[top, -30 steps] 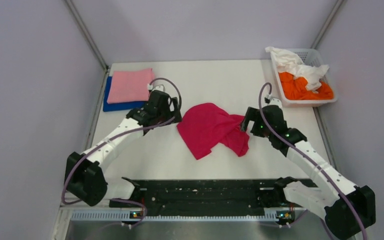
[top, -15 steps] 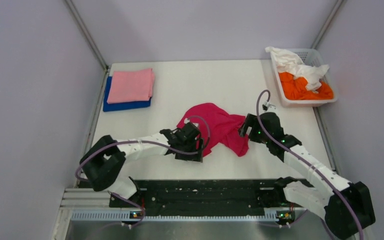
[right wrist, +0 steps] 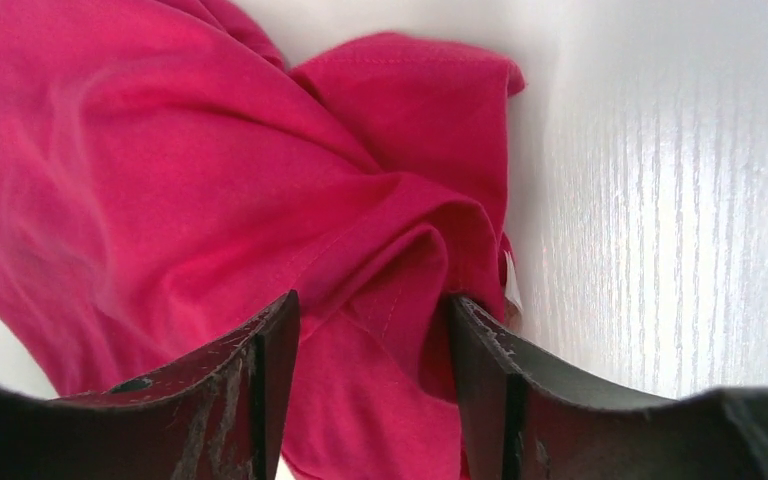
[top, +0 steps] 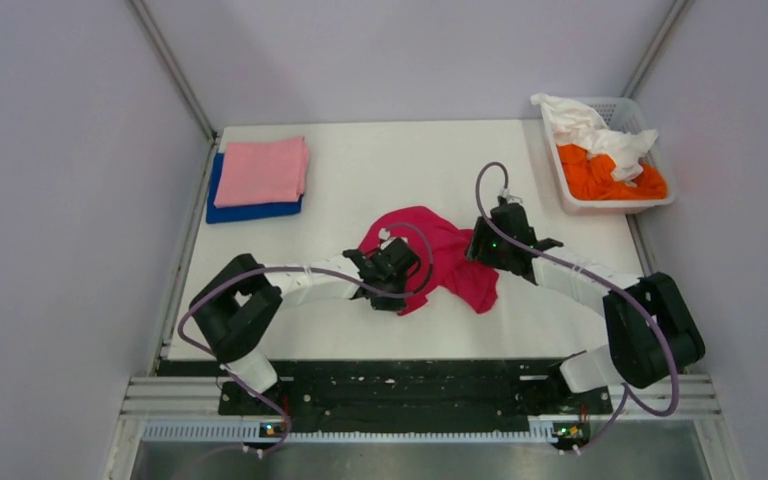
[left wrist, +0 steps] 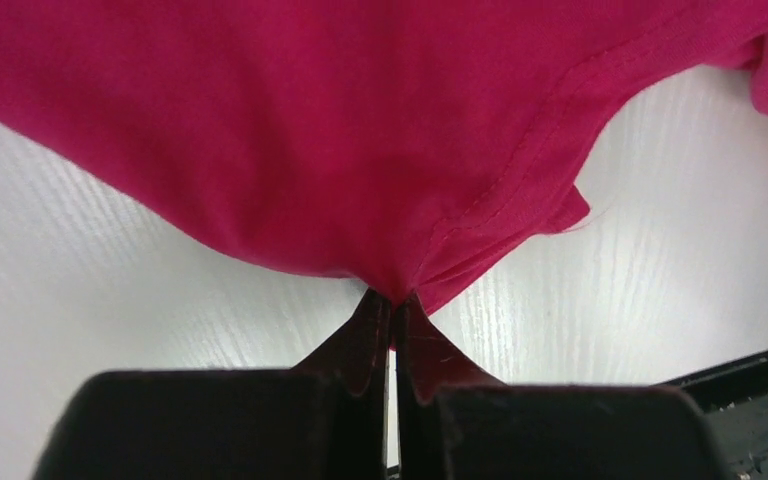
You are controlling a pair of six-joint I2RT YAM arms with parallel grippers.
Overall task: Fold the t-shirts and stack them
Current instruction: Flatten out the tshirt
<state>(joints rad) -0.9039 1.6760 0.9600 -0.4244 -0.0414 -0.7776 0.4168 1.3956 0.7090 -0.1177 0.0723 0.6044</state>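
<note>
A crumpled magenta-red t-shirt (top: 438, 248) lies mid-table. My left gripper (top: 406, 292) is at its near-left corner and shut on the hem; in the left wrist view the fingertips (left wrist: 394, 300) pinch the edge of that cloth (left wrist: 360, 120). At the shirt's right side, my right gripper (top: 479, 250) stands open. Its jaws (right wrist: 372, 310) straddle a raised fold of the magenta cloth (right wrist: 160, 150) with a gap on either side. A folded light pink t-shirt (top: 260, 170) rests on a folded royal blue one (top: 250, 212) at the far left.
A white slotted basket (top: 615, 204) at the far right corner holds an orange t-shirt (top: 610, 178) and a white t-shirt (top: 585, 125). Grey walls enclose the table on three sides. A black rail (top: 400, 385) runs along the near edge.
My left arm swung from beside the pink and blue stack to the magenta shirt's near-left corner and shut on it. My right gripper moved onto the shirt's right fold, jaws narrowing.
</note>
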